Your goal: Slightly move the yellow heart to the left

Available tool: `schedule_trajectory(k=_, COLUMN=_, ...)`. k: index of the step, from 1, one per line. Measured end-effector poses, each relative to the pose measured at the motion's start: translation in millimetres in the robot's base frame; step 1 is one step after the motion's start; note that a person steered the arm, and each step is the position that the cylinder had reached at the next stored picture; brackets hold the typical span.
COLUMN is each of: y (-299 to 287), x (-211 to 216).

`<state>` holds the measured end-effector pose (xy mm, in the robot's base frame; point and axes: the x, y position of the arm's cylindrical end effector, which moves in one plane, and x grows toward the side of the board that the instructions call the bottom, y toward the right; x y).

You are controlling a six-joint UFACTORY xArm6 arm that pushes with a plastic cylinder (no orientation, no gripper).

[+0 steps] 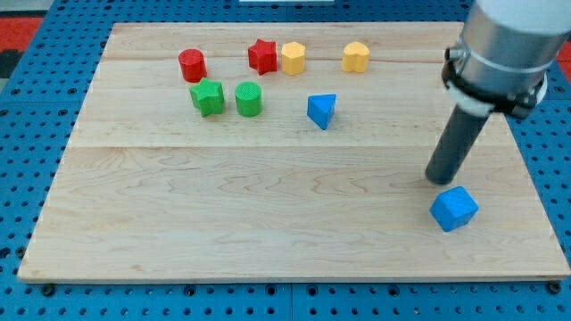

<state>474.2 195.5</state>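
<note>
- One arm enters from the view's top right corner: a grey cylindrical body with a black collar, ending in a straight dark rod that slants down and toward the view's left.
- No fingers or jaws are fitted, so nothing opens, closes or grips; my tip (438, 181) rests on the pale wooden board (268, 214) and holds nothing.
- My tip sits just above a blue cube-like block (454, 209) near the board's right edge, close to it; whether they touch I cannot tell.
- Two yellow blocks lie near the view's top. The one further right (355, 56), standing alone, looks like the yellow heart, though its shape is hard to make out. It is well apart from my tip, up and to the left of it.
- The other yellow block (293, 58) looks roughly hexagonal and sits touching or just beside a red star block (262, 55) on its left.
- A red cylinder (192, 65) stands further left.
- Below it sit a green star-like block (207, 97) and a green cylinder (249, 99), side by side.
- A blue triangular block (321, 111) lies right of the green pair, below the two yellow blocks.
</note>
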Motion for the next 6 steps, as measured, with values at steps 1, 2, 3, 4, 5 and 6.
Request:
schedule_trajectory(k=1, y=45.7, x=-93.5)
schedule_trajectory(k=2, y=69.3, x=-205.6)
schedule_trajectory(k=3, y=36.6, x=-259.1)
schedule_trajectory(k=4, y=-28.3, x=-246.1)
schedule_trajectory(k=5, y=-52.1, x=-201.5)
schedule_trajectory(k=6, y=-80.0, x=-173.9)
